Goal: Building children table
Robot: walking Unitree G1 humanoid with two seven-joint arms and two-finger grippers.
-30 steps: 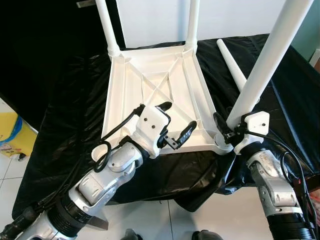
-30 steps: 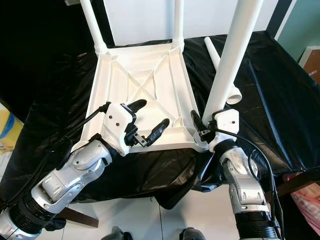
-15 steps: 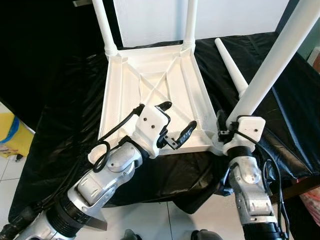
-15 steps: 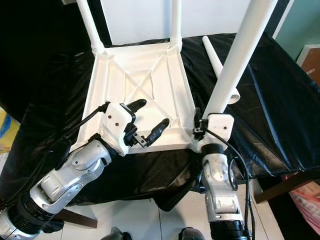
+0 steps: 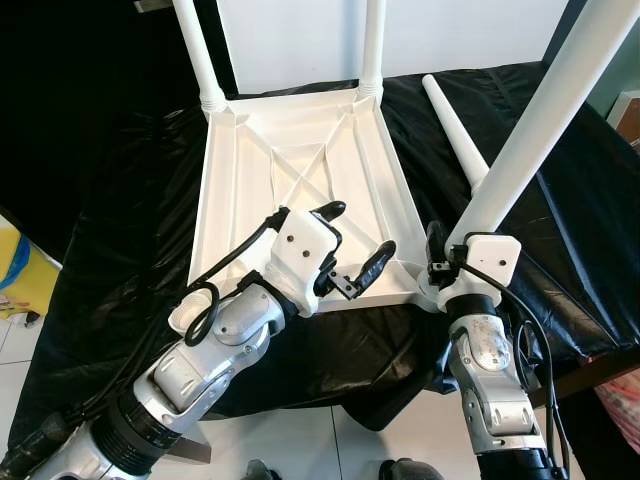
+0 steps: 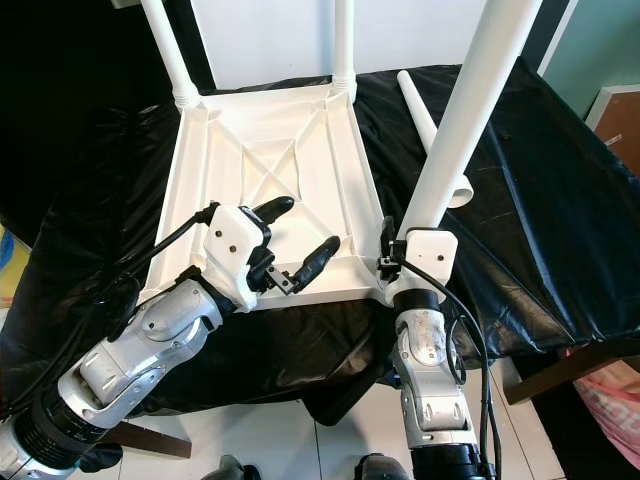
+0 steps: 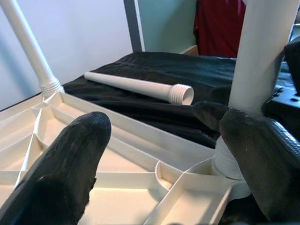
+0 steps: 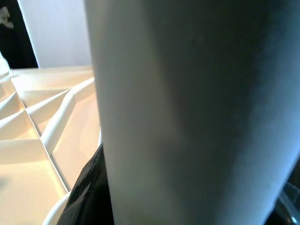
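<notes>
The white tabletop (image 5: 300,180) lies upside down on a black-covered table. Two white legs (image 5: 192,50) (image 5: 372,40) stand in its far corners. My right gripper (image 5: 450,262) is shut on the base of a third leg (image 5: 530,130). That leg leans up to the right from the socket in the near right corner; up close, the leg (image 8: 187,112) blocks the right wrist view. My left gripper (image 5: 360,232) hovers open over the tabletop's near edge, nothing between its fingers (image 7: 70,164). A loose fourth leg (image 5: 455,125) lies on the cloth to the right.
Black plastic sheeting (image 5: 130,200) covers the table and hangs over its front edge. White floor tiles (image 5: 20,400) show below, with a yellow object (image 5: 10,275) at the far left. A white wall panel (image 5: 290,40) stands behind the table.
My right forearm has swung in from the right and now stands nearly straight below the held leg. The camera has shifted slightly. The left gripper has stayed where it was.
</notes>
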